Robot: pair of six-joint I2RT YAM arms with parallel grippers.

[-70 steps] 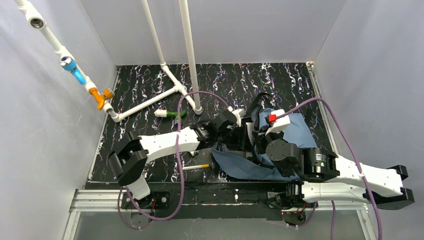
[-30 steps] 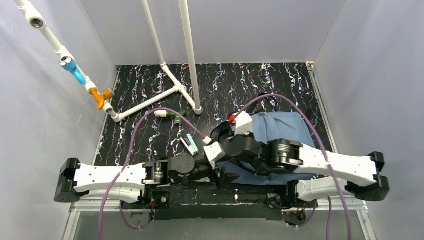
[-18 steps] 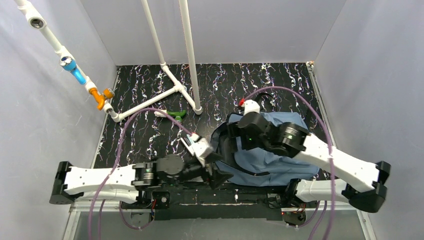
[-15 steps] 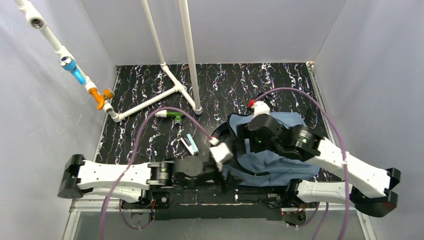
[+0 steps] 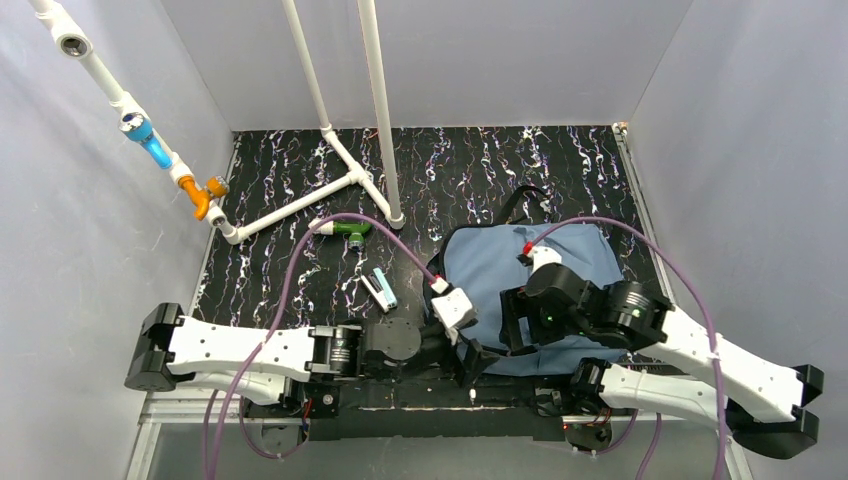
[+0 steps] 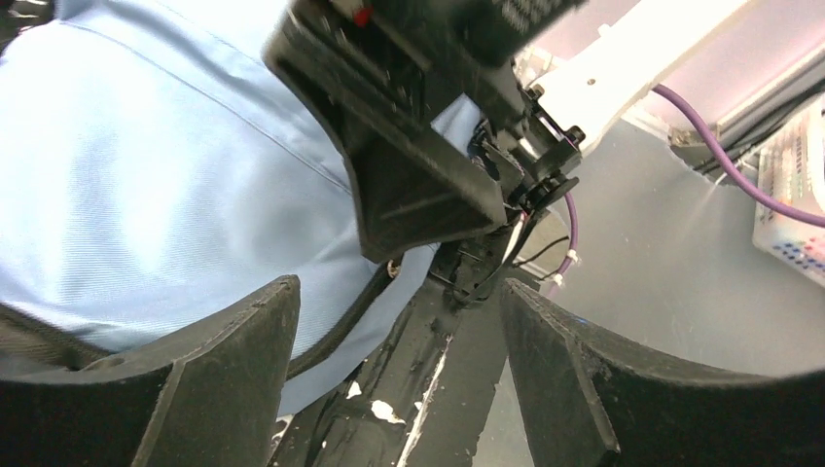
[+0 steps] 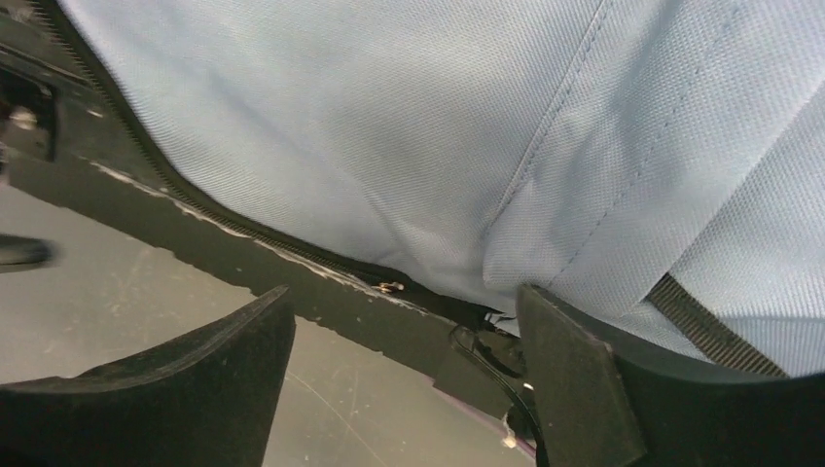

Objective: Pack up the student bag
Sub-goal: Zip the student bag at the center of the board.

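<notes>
A soft slate-blue fabric backpack with black straps [image 5: 500,265] is lying flat on a black marbled table [image 5: 480,160]. At the backpack's near edge, the left gripper [image 6: 397,292] and right gripper [image 7: 404,302] are hovering wide open, holding nothing, probably positioning to zip it shut.

A robotics lab is indicated: a black marbled table [image 5: 560,160] is enclosed by grey walls [image 5: 480,60], and a white pipe frame [image 5: 378,100] is mounted beyond the fingers [image 6: 224,379], with purple cables [image 5: 600,220].

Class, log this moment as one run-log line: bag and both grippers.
student bag: lying on table | left gripper: open, empty, at bag's near-left corner | right gripper: open, empty, over bag's near edge
</notes>
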